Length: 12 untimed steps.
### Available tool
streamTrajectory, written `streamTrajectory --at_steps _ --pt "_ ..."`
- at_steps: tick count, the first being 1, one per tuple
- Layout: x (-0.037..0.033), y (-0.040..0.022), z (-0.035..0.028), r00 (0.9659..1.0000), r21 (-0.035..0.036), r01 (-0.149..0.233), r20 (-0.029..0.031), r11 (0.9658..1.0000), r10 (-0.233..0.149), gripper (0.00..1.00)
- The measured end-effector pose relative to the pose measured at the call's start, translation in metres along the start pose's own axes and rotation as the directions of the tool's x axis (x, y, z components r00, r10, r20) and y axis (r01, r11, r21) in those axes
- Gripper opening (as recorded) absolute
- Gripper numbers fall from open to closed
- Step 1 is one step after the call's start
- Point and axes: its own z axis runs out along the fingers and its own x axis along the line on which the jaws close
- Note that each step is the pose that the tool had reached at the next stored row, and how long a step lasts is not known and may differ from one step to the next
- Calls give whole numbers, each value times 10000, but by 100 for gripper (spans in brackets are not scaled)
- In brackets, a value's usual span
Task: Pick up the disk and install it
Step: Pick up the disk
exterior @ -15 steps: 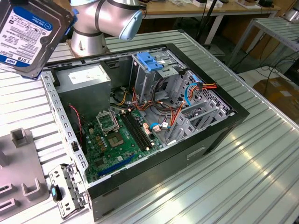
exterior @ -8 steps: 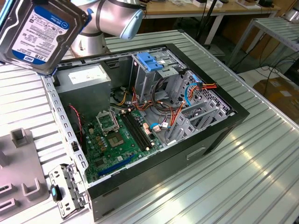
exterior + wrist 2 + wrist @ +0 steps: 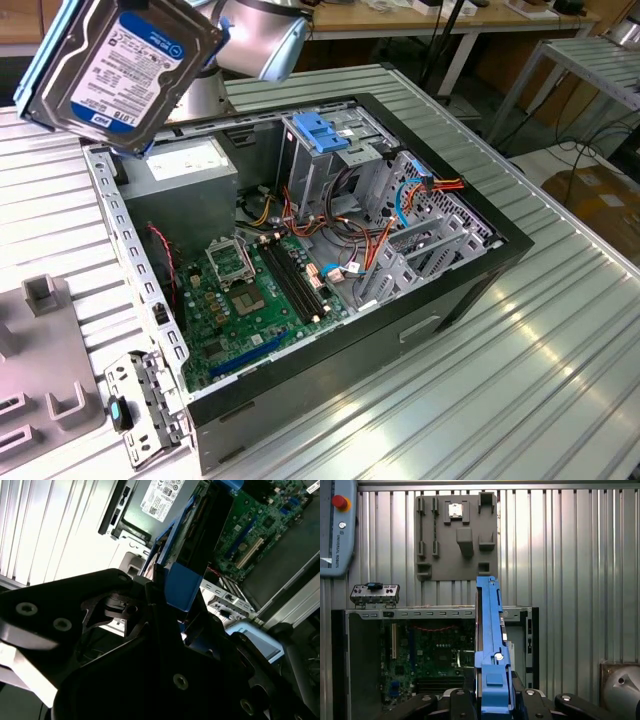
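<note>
The disk [image 3: 120, 65], silver-grey with a pale label and blue rails, hangs tilted in the air above the far left corner of the open computer case [image 3: 478, 232]. In the first wrist view it stands edge-on as a blue rail [image 3: 490, 640], and my gripper [image 3: 492, 700] is shut on its lower end. The second wrist view shows the same blue rail [image 3: 179, 582] clamped between the black fingers [image 3: 150, 605]. Below it lie the green motherboard [image 3: 255, 300] and the metal drive cage with a light-blue latch plate [image 3: 320, 135].
A grey power-supply box [image 3: 185, 165] sits in the case's far left corner, and bundled cables [image 3: 420, 190] run by the cage. A grey fixture plate [image 3: 40, 380] and a metal bracket [image 3: 140, 405] lie left of the case. A pendant [image 3: 337, 527] rests on the ribbed table.
</note>
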Motion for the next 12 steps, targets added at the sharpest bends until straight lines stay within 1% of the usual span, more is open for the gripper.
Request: streamTrajectory --at_steps 3,4,8,9,11,12 --pt "-2 -112 -1 10000 -4 0 -1 10000 0 37" --pt "-3 -167 -2 10000 -5 -1 -1 10000 1 37" --pt "-5 -306 -2 10000 -9 -1 0 10000 1 37" --pt "-5 -372 -3 10000 -11 1 0 10000 -1 37" --pt "-7 -486 -4 10000 -15 0 0 10000 0 37" --pt "-8 -525 -4 10000 -17 1 -1 10000 -1 37"
